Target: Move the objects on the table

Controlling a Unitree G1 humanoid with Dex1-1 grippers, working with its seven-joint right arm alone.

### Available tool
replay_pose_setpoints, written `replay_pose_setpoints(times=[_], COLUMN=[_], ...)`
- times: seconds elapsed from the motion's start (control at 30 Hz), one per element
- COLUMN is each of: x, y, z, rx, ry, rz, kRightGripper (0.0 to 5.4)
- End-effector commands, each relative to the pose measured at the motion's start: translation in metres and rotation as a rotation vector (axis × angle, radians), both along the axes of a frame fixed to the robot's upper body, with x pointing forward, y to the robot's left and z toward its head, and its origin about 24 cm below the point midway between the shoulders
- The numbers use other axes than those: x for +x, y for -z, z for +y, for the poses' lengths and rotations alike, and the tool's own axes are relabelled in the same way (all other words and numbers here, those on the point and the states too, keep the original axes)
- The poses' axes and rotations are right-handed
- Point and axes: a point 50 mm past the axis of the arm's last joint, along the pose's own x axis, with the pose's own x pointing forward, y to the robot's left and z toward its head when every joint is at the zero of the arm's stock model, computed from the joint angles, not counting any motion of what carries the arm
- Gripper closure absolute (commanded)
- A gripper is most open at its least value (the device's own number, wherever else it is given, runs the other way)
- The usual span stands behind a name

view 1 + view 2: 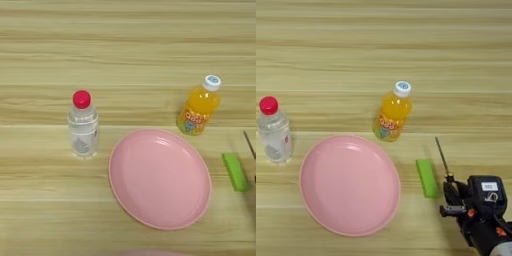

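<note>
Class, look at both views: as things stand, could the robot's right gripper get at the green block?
Probably yes. The right gripper sits just right of the green block, with only bare table between. The screwdriver is held in its jaws, so it would need to be put down first.

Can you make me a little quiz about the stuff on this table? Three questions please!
1. True or false: the green block lies beside the pink plate, not on it.
2. What colour is the clear bottle's cap? A red, B blue, C green.
3. Fill in: the thing held in the gripper is the ____.

Key: 1 true. 2 A. 3 screwdriver.
</note>
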Motion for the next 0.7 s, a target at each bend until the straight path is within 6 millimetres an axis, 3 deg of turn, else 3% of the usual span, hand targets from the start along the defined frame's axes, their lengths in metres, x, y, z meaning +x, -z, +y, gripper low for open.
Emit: replay_pose_setpoints(times=[0.03,0.43,0.7], x=[0.003,0.010,0.021], y=[-0.014,-0.015,-0.010], z=[0.016,0.045,0.076], rx=[0.011,0.086,0.132], ry=[-0.067,-0.182,-0.276], rz=[-0.074,-0.106,-0.105], kRightGripper=[4.50,4.50,4.50])
